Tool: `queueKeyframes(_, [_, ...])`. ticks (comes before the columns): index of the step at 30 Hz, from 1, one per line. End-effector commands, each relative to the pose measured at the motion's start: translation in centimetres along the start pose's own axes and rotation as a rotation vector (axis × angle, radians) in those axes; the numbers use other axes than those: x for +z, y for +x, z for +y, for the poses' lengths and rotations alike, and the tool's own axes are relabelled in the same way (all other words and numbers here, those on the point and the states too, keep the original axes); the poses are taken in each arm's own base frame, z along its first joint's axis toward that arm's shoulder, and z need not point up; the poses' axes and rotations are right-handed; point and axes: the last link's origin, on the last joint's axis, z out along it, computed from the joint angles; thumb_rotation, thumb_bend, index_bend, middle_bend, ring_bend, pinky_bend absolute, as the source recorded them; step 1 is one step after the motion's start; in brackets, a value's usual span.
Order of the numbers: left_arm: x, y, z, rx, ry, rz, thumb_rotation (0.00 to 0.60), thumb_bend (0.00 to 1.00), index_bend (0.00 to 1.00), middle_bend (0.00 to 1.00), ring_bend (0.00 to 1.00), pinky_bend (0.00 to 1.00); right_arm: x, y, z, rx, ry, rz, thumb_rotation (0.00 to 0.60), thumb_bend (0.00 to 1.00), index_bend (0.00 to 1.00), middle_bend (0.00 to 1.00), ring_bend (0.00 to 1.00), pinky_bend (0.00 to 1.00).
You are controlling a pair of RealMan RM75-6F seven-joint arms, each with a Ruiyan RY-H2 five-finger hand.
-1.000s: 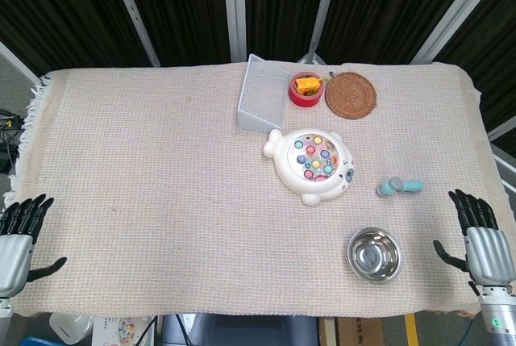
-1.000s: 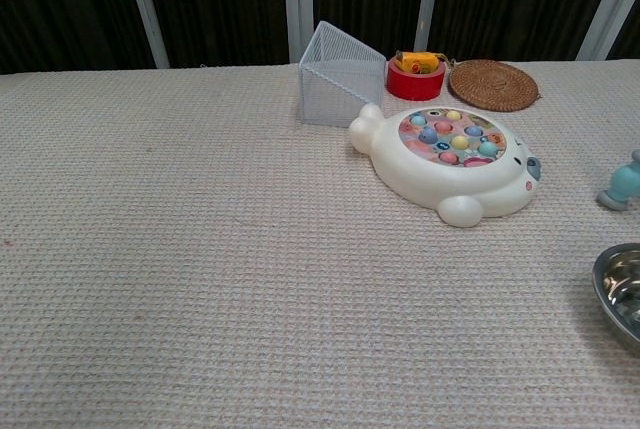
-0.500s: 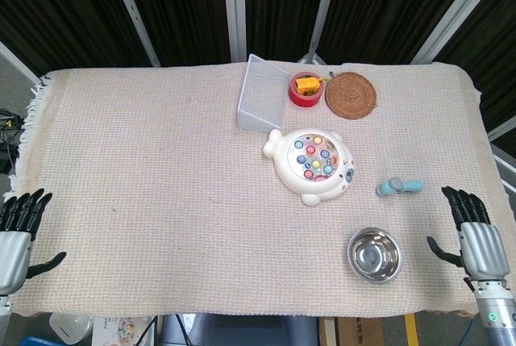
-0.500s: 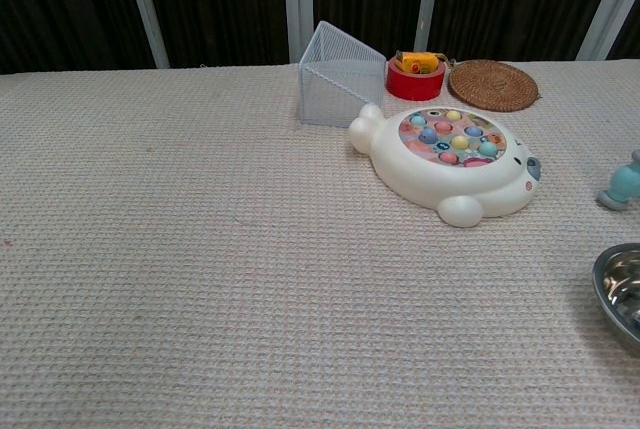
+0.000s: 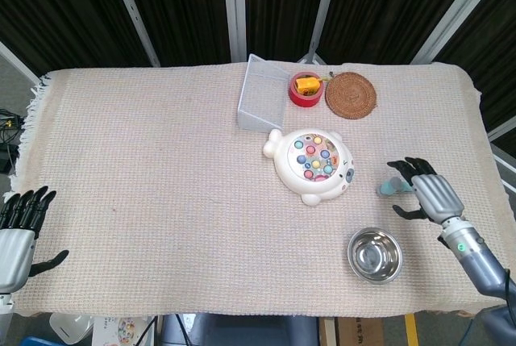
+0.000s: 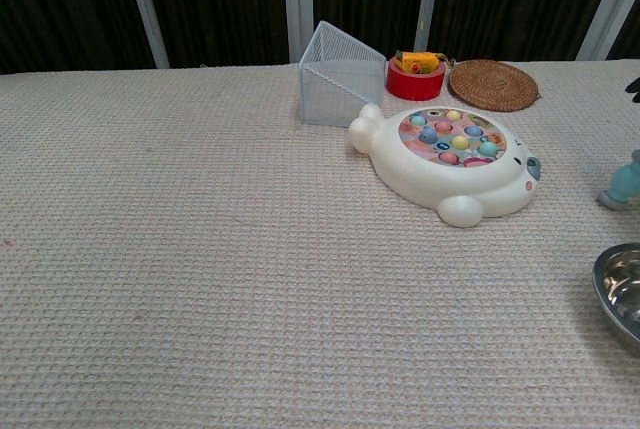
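Nearest me, at the bench's [image 5: 161,225] front-left corner, my left hand [image 5: 18,229] is idling, fingers spread, holding nothing. Front right, the steel bowl [image 5: 375,255] is sitting empty. Just beyond it my right hand [image 5: 426,190] is hovering with fingers apart over the small blue toy [image 5: 389,188], not gripping it; contact I cannot tell. Toy is lying on the cloth, right of the white fishing game [image 5: 312,164]. Judging by this, grasp not yet made, everything after is left.
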Motion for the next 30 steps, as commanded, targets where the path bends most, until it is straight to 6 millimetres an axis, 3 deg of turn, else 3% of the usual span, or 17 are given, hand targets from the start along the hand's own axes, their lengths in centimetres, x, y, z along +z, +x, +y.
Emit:
queueKeyframes(1, [0.0,0.0,0.0,0.002,0.002,-0.003,0.600,0.09,0.00,0.00,0.00,0.00,2.0,-0.9,0.0,-0.002,-0.016,-0.038,0.600,0.31,0.18,0.20,0.09,0.00])
queueKeyframes(7, [0.1,0.1,0.0,0.007,0.006,-0.004,0.600,0.09,0.00,0.00,0.00,0.00,4.0,-2.6,0.7,-0.012,-0.056,-0.097,0.600,0.31,0.20,0.21,0.09,0.00])
queueKeyframes(22, [0.2,0.3,0.9,0.019,0.000,-0.008,0.600,0.09,0.00,0.00,0.00,0.00,5.0,-3.4,3.5,0.028,-0.127,-0.128,0.600,0.32,0.26,0.26,0.14,0.00])
queueKeyframes(30, [0.1,0.4,1.4,0.023,-0.002,-0.010,0.600,0.09,0.00,0.00,0.00,0.00,5.3,-3.6,4.6,0.051,-0.144,-0.122,0.600,0.38,0.32,0.33,0.18,0.00])
